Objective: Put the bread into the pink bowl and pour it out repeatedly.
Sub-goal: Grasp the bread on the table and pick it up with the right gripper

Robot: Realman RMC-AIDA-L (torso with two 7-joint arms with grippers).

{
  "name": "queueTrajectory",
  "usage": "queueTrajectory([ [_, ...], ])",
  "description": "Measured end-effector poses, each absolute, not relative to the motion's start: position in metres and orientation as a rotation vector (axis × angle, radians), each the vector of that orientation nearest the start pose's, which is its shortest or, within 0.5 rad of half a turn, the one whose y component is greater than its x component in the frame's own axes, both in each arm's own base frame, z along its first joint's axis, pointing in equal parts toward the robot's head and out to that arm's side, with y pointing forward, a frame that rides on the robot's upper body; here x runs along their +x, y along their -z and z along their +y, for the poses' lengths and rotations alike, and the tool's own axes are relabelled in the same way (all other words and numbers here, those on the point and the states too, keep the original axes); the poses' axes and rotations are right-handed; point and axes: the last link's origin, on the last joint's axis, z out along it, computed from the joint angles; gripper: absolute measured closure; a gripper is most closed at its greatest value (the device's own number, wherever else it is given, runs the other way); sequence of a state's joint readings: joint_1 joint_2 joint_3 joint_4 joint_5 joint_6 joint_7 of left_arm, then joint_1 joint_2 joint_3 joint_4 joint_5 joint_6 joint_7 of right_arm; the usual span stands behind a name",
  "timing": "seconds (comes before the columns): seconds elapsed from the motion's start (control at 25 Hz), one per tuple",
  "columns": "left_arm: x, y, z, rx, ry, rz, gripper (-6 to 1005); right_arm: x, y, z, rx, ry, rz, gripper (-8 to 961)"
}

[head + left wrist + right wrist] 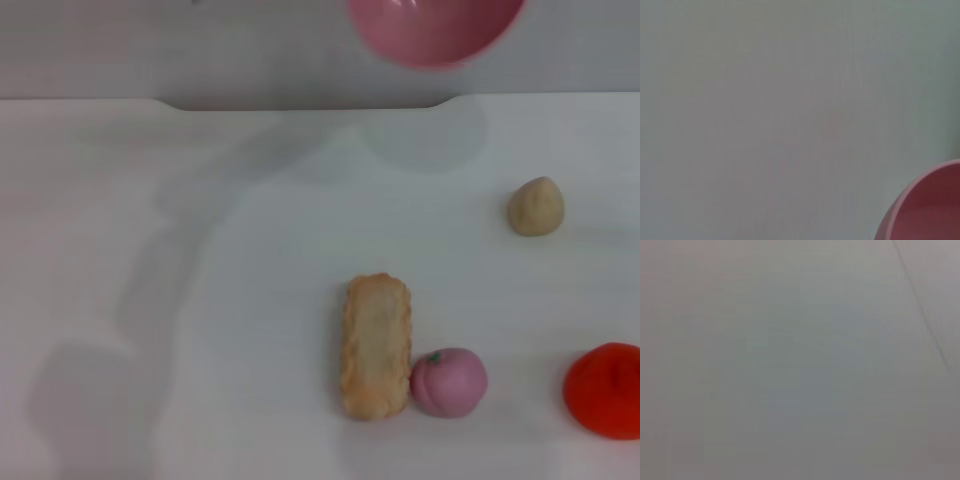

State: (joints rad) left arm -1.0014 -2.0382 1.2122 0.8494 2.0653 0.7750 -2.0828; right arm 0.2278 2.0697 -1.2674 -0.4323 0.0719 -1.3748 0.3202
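Bread (376,346) lies underside-up on the tabletop (200,300), touching the peach ball (449,381). Pink bowl (436,28) is raised, looks post-pour. Neither gripper visible, state unknown.

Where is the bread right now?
In the head view the bread lies flat on the white table, right of center near the front edge, its side touching the small pink peach-like ball.

The pink ball (449,382) touched the bread (376,346) at its four o'clock, blocking me there; its nine o'clock side lay open.
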Motion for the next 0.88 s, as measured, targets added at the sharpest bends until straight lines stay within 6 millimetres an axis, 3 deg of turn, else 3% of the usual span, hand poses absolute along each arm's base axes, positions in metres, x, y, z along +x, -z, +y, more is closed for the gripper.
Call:
queueTrajectory([
  [0.36,-0.080,-0.023,0.484,-2.506,0.195,-0.552,956,0.333,-0.091,0.351,-1.473,-0.816,0.585,414],
  [0.6,-0.102,-0.032,0.479,-2.524,0.113,-0.622,956,0.308,-0.073,0.382,-1.776,-0.683,0.728,414],
  [0.88,-0.122,-0.039,0.475,-2.501,0.093,-0.667,956,0.282,-0.052,0.401,-2.154,-0.487,0.991,413],
])
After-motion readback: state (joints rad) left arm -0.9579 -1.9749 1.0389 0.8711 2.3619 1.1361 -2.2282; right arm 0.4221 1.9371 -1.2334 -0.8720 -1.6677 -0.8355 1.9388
